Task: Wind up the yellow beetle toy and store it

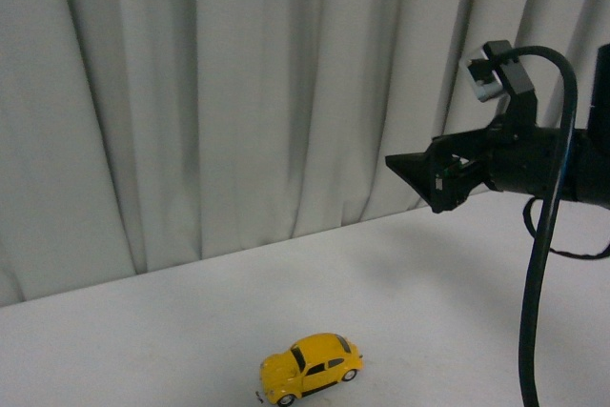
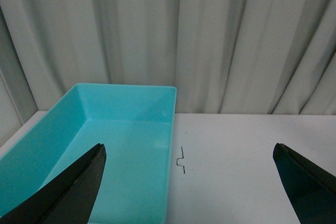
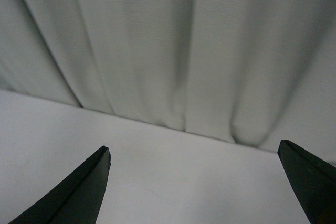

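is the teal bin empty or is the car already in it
Empty where visible: the teal bin shows bare floor; the yellow beetle toy stands on the table.

a pale pleated curtain [image 1: 238, 92] hangs behind a plain white table [image 1: 143, 331], under soft, dim light.

The beetle toy [image 1: 311, 368] stands on the worktop [image 1: 143, 331], near the front (about mid-width). The right gripper [image 1: 415, 178] hangs above and rightward, well apart. A curtain [image 1: 238, 92] hangs behind the worktop.
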`<action>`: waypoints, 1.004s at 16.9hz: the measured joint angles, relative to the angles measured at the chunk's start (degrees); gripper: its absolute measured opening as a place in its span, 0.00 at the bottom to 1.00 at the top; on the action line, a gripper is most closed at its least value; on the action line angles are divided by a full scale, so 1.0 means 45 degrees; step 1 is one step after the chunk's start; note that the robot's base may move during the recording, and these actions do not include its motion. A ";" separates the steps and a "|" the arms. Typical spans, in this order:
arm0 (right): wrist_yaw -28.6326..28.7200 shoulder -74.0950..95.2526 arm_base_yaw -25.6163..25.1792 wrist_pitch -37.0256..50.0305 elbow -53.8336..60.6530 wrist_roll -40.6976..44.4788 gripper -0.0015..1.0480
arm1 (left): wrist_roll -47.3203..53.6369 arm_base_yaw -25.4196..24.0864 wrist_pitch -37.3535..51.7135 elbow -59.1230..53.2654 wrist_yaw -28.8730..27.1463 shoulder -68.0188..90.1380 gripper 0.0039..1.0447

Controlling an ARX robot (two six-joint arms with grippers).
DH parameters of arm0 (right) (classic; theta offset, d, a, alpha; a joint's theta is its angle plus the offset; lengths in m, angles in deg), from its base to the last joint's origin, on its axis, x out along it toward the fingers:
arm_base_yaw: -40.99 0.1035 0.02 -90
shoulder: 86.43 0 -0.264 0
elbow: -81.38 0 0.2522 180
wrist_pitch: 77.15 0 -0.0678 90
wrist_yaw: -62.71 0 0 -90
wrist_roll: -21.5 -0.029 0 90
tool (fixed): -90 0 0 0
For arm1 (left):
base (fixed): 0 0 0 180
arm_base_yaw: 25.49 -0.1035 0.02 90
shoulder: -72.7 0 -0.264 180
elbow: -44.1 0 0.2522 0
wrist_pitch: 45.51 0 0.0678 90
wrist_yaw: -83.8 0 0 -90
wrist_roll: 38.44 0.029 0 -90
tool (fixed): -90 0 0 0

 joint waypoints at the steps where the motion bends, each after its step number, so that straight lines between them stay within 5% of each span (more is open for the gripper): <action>1: 0.0520 0.0170 0.0287 -0.0889 -0.0661 0.0792 0.94 | 0.0000 0.0000 0.0000 0.0000 0.0000 0.0000 0.94; 4: 0.2419 0.0627 0.1112 -0.4716 -0.2628 0.3827 0.94 | 0.0000 0.0000 0.0000 0.0000 0.0000 0.0000 0.94; 6: 0.3691 0.1360 0.1477 -0.9092 -0.4609 0.7397 0.94 | 0.0000 0.0000 -0.0005 0.0000 0.0005 0.0000 0.94; 12: 0.3322 0.3939 0.1598 -1.7986 -0.7820 1.6684 0.94 | 0.0000 0.0000 0.0000 0.0000 0.0000 0.0000 0.94; 17: 0.2385 0.5134 0.2200 -1.9841 -0.8723 1.9545 0.94 | 0.0000 0.0000 0.0000 0.0000 0.0000 0.0000 0.94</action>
